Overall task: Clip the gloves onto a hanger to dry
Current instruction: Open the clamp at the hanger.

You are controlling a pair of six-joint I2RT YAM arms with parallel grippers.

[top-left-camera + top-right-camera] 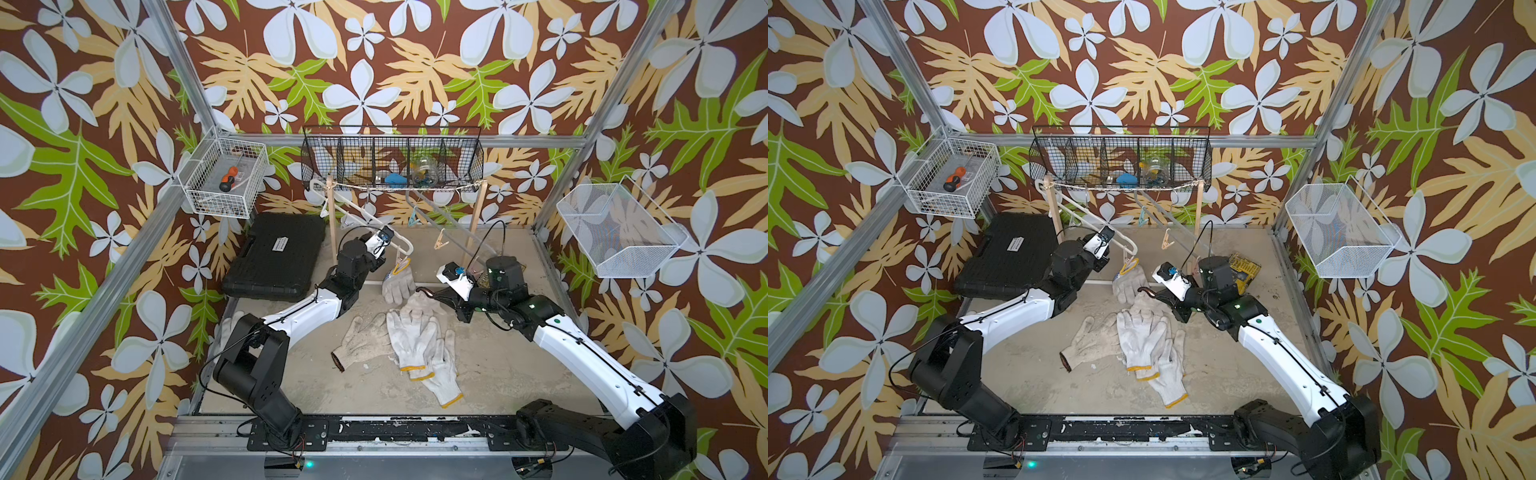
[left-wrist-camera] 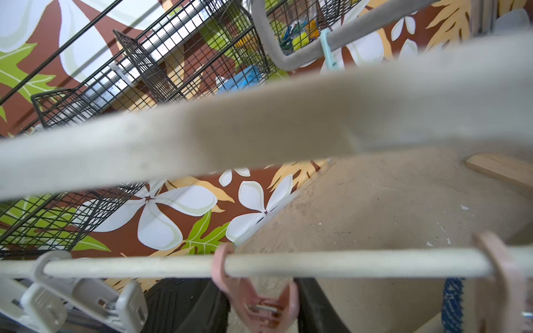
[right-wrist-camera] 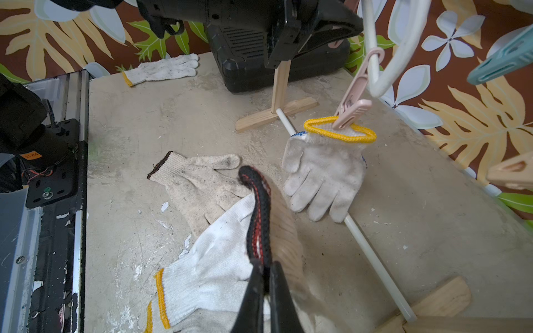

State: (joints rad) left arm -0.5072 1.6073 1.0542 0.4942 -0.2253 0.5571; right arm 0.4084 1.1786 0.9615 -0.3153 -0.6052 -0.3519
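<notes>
A white hanger hangs from the rack's string. One blue-dotted glove hangs by its yellow cuff from the hanger's pink clip. My left gripper is up at the hanger's thin lower bar, its jaws closing on both sides of a second pink clip. My right gripper is shut on the black-and-red cuff of a glove lifted just above the table. Several more gloves lie in a loose pile in both top views, one dark-cuffed. Another glove lies by the left arm.
A grey hanger with clips hangs beside the white one. The wooden rack posts stand on feet joined by a white rod. A black tool case sits at the back left. Wire baskets hang on the walls.
</notes>
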